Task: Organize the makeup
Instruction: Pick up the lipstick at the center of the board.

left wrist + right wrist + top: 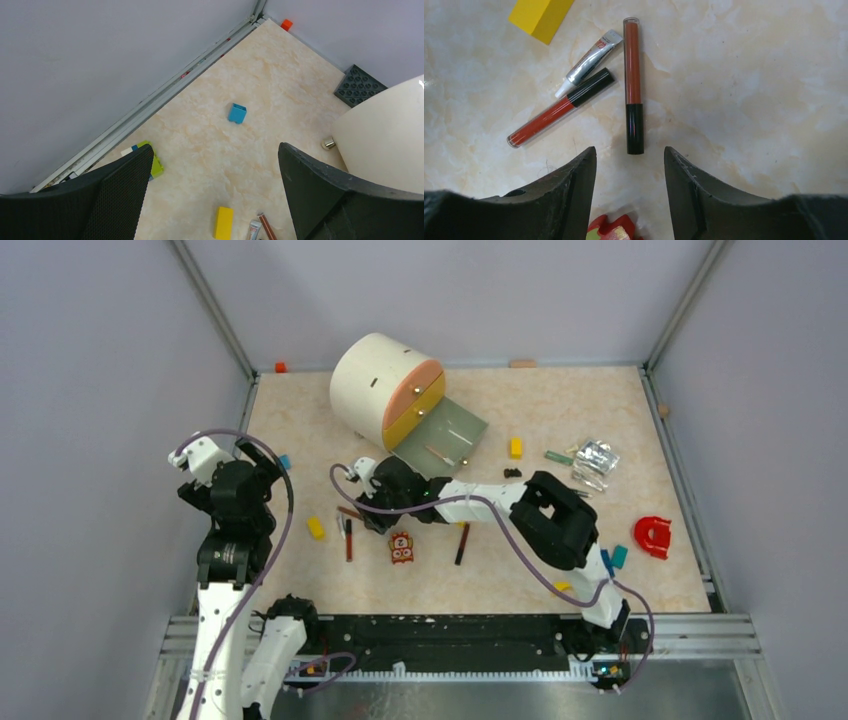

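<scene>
Three makeup pieces lie close together on the table: a brown tube with a black cap (633, 85), a red tube with a black cap (555, 113) and a small silver tube (587, 61). My right gripper (629, 156) hovers just short of the brown tube's cap, open, with nothing between its fingers. From above it (368, 510) sits over the sticks (348, 538). Another dark stick (462, 543) lies alone to the right. My left gripper (215, 150) is wide open and empty, raised at the left (258, 468).
A round white cabinet (372, 380) with peach and yellow drawers has a green drawer (455, 425) pulled out. Near the sticks are a yellow block (540, 17) and the red toy figure (402, 547). A blue block (237, 113), silver packets (597, 458) and a red piece (653, 536) lie around.
</scene>
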Tool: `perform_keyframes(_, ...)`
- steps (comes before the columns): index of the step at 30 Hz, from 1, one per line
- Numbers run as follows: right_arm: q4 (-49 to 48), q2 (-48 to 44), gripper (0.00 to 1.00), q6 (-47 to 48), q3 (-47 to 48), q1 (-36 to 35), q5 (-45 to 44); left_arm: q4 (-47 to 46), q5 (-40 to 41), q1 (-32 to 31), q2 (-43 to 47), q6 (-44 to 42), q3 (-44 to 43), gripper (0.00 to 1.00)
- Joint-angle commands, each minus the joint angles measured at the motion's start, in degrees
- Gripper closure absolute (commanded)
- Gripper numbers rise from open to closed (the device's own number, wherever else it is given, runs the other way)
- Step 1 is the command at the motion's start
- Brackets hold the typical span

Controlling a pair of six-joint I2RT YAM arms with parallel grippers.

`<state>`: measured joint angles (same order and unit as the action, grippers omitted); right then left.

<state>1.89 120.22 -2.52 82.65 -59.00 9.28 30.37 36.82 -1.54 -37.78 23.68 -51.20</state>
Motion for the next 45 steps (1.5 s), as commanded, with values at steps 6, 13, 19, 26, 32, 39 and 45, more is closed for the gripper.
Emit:
perform_keyframes(6,0.0,4.8,0.47,5.7,7.6,-0.4,-2.9,-2.4,-0.8,0.4,-0.1,-1.1,0.2,0.01)
perform_keyframes(13,0.8,7.3,0.48,7.0,8.5,-0.5,-1.7,-2.6,-1.0,0.4,-0.1,-1.3,0.3,0.01)
perform_keyframes(19,0.4,9.2,0.55,6.9,8.9,-1.3,-2.3,-2.6,-1.3,0.4,-0.4,-1.4,0.4,0.01)
perform_keyframes(26,-2.8,6.0,0.94,6.5,5.4,-1.6,-4.4,-2.7,-1.0,0.4,-0.2,-1.5,0.3,0.01)
perform_keyframes(32,-5.7,-4.0,1.00,5.7,0.0,-1.4,-6.7,-2.7,-1.0,0.5,-0.3,-1.5,0.3,0.01)
perform_keyframes(39,-7.1,-19.3,1.00,5.9,-10.7,-0.2,-7.4,-2.7,-1.3,0.5,-0.1,-1.5,0.4,0.01)
perform_keyframes(45,-4.0,-33.3,1.00,4.8,-20.9,3.1,-10.1,-2.6,-1.5,0.5,0.2,-1.6,0.5,0.01)
